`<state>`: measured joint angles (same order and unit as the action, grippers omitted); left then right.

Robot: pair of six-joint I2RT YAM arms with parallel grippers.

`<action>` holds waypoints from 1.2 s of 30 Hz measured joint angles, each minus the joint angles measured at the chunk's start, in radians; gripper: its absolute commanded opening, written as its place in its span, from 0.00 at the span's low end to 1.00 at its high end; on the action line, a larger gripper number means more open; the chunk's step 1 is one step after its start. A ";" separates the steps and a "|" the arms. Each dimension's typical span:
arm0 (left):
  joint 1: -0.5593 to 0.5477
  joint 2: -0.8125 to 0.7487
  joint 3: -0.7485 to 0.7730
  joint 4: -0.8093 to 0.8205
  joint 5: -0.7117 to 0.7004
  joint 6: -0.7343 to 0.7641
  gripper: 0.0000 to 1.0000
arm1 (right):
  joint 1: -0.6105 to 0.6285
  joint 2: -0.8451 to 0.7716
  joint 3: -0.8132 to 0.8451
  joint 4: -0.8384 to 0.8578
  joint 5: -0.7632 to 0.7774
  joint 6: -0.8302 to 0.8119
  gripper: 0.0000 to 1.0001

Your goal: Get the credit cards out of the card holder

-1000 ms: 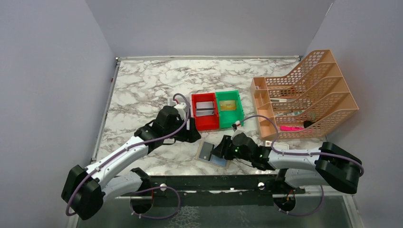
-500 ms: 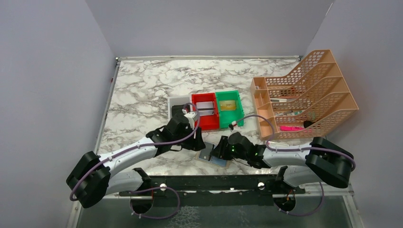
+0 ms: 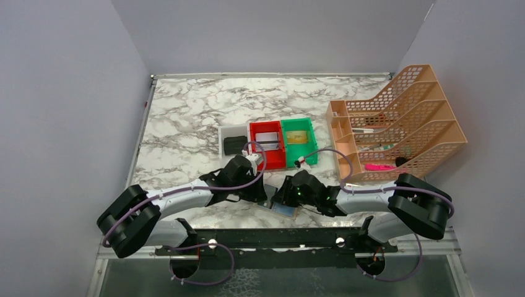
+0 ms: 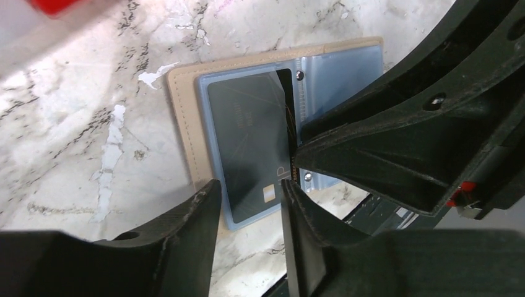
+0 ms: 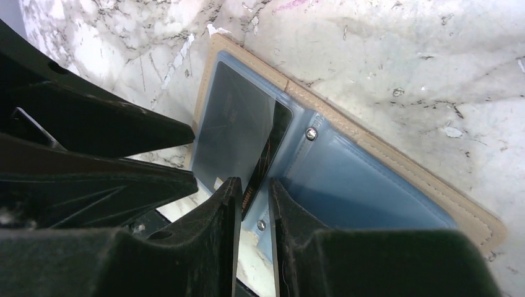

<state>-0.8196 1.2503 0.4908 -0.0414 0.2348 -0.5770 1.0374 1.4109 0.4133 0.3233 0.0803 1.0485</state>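
From above, the left gripper [image 3: 265,192] and right gripper [image 3: 280,199] are sitting tip to tip low over the marble table [image 3: 186,117]. The open holder [image 3: 286,210] is lying flat beneath both, mostly hidden by them. A red bin [image 3: 275,162] and a green bin [image 3: 297,122] are sitting just beyond the left gripper, and an orange rack [image 3: 396,133] is standing well off past the right arm. The fingers are showing too small here to tell how they are set. In the left wrist view, the left fingers [image 4: 186,229] are standing spread and holding nothing, with a corner of the holder's blue sleeve [image 4: 247,213] showing in the gap between them. A dark grey card [image 4: 247,136] is lying in that sleeve just ahead of the tips, and the right gripper's black finger is reaching in from the side, its point at the card's edge by the holder's spine. In the right wrist view, the right fingers [image 5: 216,247] are standing nearly together, and the card's dark edge is running into the narrow gap between them; I cannot tell whether they are pinching it. The holder's other sleeve is lying open off to the side of those tips.
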 measured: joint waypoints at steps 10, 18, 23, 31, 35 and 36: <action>-0.027 0.054 -0.005 0.048 -0.001 -0.010 0.23 | -0.001 -0.003 -0.022 0.020 0.004 0.026 0.18; -0.042 0.055 -0.016 0.055 -0.011 -0.018 0.14 | -0.005 -0.018 -0.043 0.033 0.003 0.035 0.06; -0.045 0.060 -0.016 0.056 -0.023 -0.026 0.10 | -0.005 -0.053 -0.058 0.028 0.002 0.035 0.08; -0.047 0.070 -0.014 0.063 -0.037 -0.037 0.09 | -0.005 -0.084 -0.076 0.026 -0.021 0.023 0.19; -0.047 0.070 -0.014 0.063 -0.038 -0.040 0.09 | -0.005 -0.084 -0.076 0.027 -0.031 0.020 0.20; -0.047 0.070 -0.014 0.063 -0.039 -0.040 0.09 | -0.005 -0.084 -0.076 0.027 -0.034 0.019 0.20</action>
<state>-0.8665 1.3205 0.4770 0.0216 0.1963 -0.6174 1.0325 1.3273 0.3374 0.3500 0.0460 1.0679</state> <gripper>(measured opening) 0.095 0.202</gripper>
